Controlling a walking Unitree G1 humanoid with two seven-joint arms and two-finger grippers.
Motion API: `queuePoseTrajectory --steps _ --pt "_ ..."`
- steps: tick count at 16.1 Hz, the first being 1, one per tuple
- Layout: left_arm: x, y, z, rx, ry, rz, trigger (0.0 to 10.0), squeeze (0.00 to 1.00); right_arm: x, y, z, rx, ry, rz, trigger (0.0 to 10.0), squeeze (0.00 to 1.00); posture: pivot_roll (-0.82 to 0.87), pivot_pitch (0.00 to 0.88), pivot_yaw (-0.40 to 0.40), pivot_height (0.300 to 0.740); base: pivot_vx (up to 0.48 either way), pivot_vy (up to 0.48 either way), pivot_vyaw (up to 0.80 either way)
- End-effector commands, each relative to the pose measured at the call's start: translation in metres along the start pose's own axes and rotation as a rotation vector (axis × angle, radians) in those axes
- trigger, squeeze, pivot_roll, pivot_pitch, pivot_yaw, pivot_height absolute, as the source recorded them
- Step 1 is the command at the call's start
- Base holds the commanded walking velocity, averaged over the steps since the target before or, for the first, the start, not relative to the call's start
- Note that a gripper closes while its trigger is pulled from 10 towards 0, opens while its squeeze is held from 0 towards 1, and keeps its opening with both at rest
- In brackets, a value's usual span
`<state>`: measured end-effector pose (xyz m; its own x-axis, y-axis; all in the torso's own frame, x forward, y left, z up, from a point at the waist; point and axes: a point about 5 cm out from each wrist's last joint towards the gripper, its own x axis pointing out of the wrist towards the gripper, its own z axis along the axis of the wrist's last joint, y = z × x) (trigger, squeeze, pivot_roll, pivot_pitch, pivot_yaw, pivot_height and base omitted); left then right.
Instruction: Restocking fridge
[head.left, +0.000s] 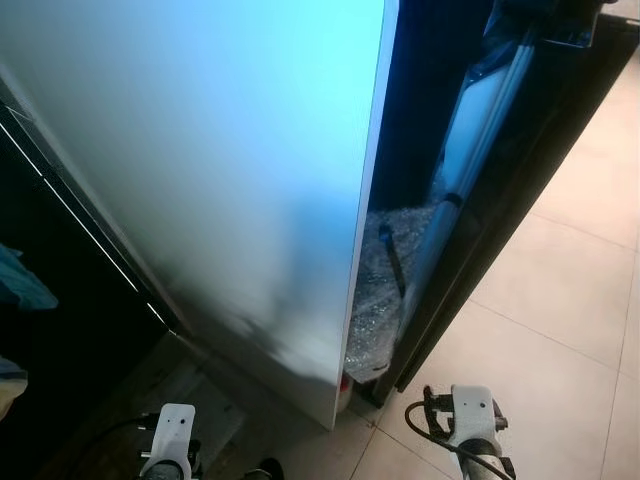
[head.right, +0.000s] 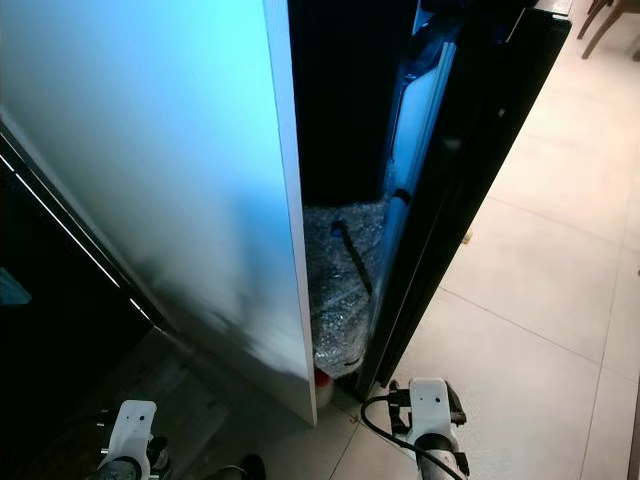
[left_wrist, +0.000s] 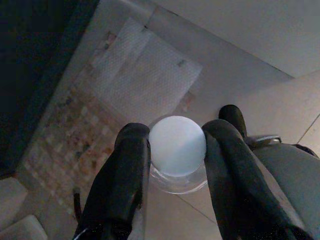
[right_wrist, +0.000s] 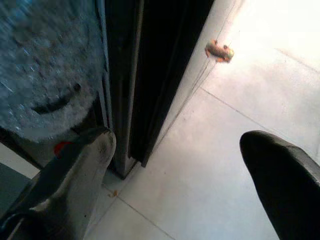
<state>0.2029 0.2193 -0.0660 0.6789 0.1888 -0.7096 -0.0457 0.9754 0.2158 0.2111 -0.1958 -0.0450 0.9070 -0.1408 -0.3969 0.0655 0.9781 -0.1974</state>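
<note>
A clear bottle with a white round cap (left_wrist: 177, 145) sits clamped between the two black fingers (left_wrist: 125, 175) of the left gripper (left_wrist: 176, 150), seen from above its cap, held low over the floor near the foot of the fridge, above a pale textured mat (left_wrist: 145, 80) and a patterned patch of flooring beside it. In the head views the left arm (head.left: 172, 440) and the right arm (head.left: 470, 415) both show at the lower edge, with a black cable looping off the right one. The right gripper (right_wrist: 180, 165) hangs with its fingers spread wide apart and nothing between them, over beige floor tiles (right_wrist: 200, 170) just beside the bottom corner of the black fridge door (head.right: 480, 160). That door stands ajar next to a broad white panel (head.left: 220, 170), and in the narrow gap between them lies a crinkled silvery sheet, like bubble wrap (head.right: 345, 270), with a dark strap-like piece on it. A small red item (head.left: 345, 381) shows at the gap's base. A small orange-brown scrap (right_wrist: 219, 50) lies on the tiles well apart from the right gripper.
</note>
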Motion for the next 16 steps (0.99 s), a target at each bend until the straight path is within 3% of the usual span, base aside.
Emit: queuePoseTrajectory --steps 1,7,8,9,16 --pt "-0.002 0.004 -0.010 0.006 0.031 0.015 10.0 0.00 -0.004 0.001 -0.005 0.012 0.002 0.004 10.0 0.00 -0.07 0.122 0.033 0.740 0.000 0.000 0.00" --pt "-0.003 0.002 -0.012 0.004 0.030 0.012 10.0 0.00 -0.007 0.000 0.004 0.052 -0.108 -0.010 10.0 0.00 -0.07 0.119 0.032 0.740 0.000 0.000 0.00" --pt "-0.003 0.001 -0.011 0.006 0.028 0.010 10.0 0.00 0.042 0.010 0.120 0.066 -0.443 0.006 10.0 0.00 -0.07 0.117 0.032 0.740 0.000 0.000 0.00" --pt "-0.003 -0.001 -0.011 0.007 0.026 0.009 10.0 0.00 0.046 0.012 0.141 0.052 -0.500 0.014 10.0 0.00 -0.07 0.114 0.031 0.740 0.000 0.000 0.00" --pt "-0.003 -0.002 -0.008 0.003 0.008 0.008 10.0 0.00 0.044 0.014 0.140 0.036 -0.497 0.042 10.0 0.00 -0.07 0.113 0.026 0.740 0.000 0.000 0.00"
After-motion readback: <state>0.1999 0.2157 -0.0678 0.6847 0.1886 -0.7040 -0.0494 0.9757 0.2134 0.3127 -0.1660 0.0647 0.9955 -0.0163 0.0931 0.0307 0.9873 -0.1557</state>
